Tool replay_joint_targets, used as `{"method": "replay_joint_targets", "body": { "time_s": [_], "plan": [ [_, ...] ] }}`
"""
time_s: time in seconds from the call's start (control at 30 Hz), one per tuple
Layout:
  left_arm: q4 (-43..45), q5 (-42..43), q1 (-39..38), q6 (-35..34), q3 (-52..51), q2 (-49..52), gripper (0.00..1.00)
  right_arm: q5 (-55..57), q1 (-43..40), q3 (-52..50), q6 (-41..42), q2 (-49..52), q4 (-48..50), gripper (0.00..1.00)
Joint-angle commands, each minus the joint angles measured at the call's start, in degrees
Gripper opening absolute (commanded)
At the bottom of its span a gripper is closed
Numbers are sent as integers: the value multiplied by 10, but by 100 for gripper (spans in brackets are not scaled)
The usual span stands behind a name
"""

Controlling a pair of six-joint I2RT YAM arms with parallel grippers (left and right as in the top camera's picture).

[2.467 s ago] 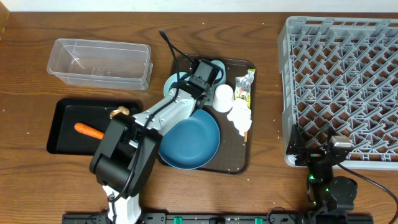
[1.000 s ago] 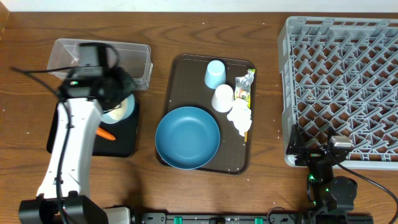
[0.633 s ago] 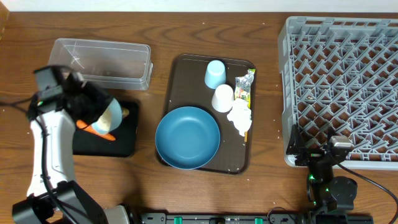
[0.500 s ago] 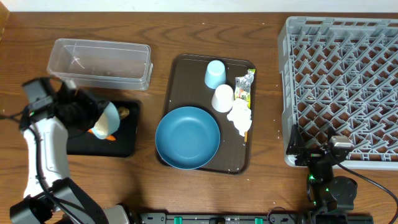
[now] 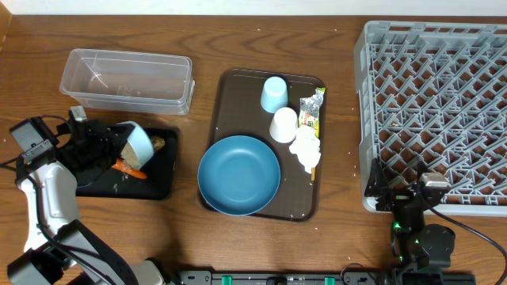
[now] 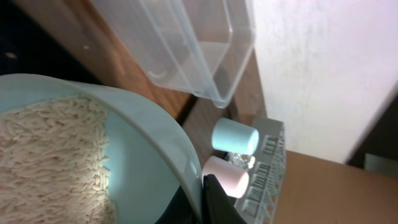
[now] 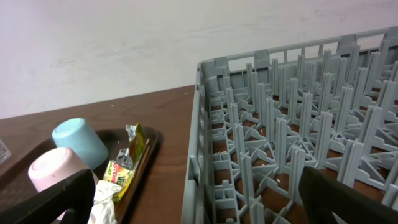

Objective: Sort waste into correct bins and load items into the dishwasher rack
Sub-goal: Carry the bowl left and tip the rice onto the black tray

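Over the black tray (image 5: pixel 154 188) at the left of the counter (image 5: pixel 341 47), the left tool (image 5: pixel 117 149) clamps the rim of the light blue bowl (image 5: pixel 139 142), tipped on its side with rice (image 6: pixel 50 155) inside, just above the carrot (image 5: pixel 131 169). The right tool (image 5: pixel 400 196) sits wide open beside the near left corner of the rack (image 5: pixel 444 103). The blue dish (image 5: pixel 238 175) lies on the brown tray (image 5: pixel 238 95).

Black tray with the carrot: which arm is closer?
Left. Its fingers hold a bowl over the tray; the right arm sits far off, beside the rack.
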Motion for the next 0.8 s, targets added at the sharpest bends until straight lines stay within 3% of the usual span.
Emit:
{"method": "replay_joint_targets", "body": {
  "time_s": [0.0,0.3,0.77],
  "plan": [
    [8,46,4,10,-1,6,6,-2,-9,-1,-6,-3,-2,99],
    [7,55,30,8,-3,14,6,-2,-9,-1,-6,-3,-2,99],
    [27,177,45,9,-3,110,6,-2,-9,-1,-6,-3,-2,99]
  ]
}}
